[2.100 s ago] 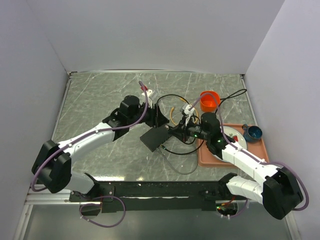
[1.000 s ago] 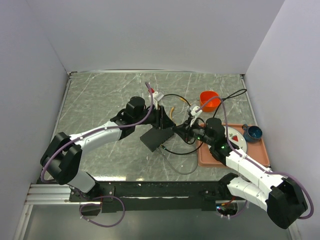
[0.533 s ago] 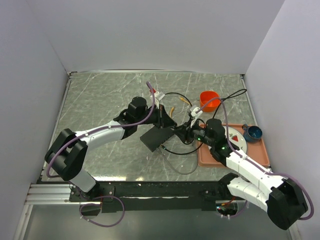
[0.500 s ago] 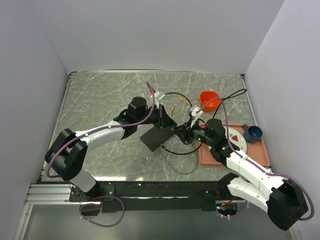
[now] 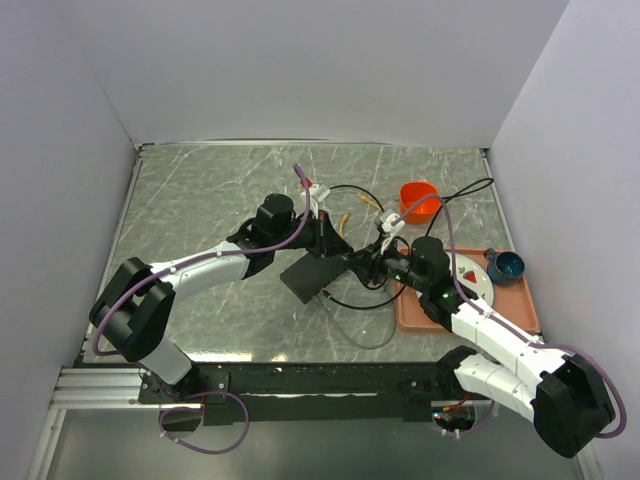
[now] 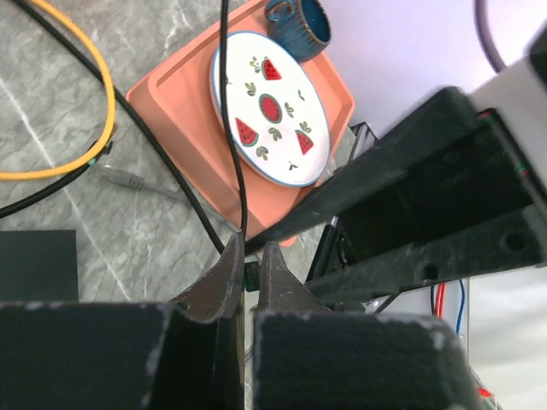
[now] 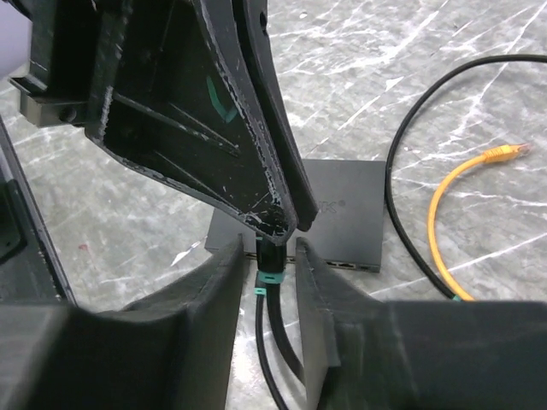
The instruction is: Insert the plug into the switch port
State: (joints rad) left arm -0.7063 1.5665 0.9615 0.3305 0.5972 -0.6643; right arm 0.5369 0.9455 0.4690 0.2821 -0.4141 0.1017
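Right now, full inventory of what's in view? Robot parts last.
switch: 1, black, table centre
plug: 1, black, in left end effector
black cable: count unclear, black, looping around switch
yellow cable: 1, yellow, behind switch
grey cable: 1, grey, beside tray
bowl: 1, orange, behind tray
tray: 1, orange, table right
plate: 1, white, watermelon pattern, on tray
cup: 1, blue, on tray
left end effector: 1, black, shut on plug
right end effector: 1, black, open, straddling plug

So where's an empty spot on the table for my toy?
Bare marble left of the left arm, and the far strip by the back wall. Crowded: the middle, with switch and cables, and the right side, with tray, plate, cup, orange bowl.
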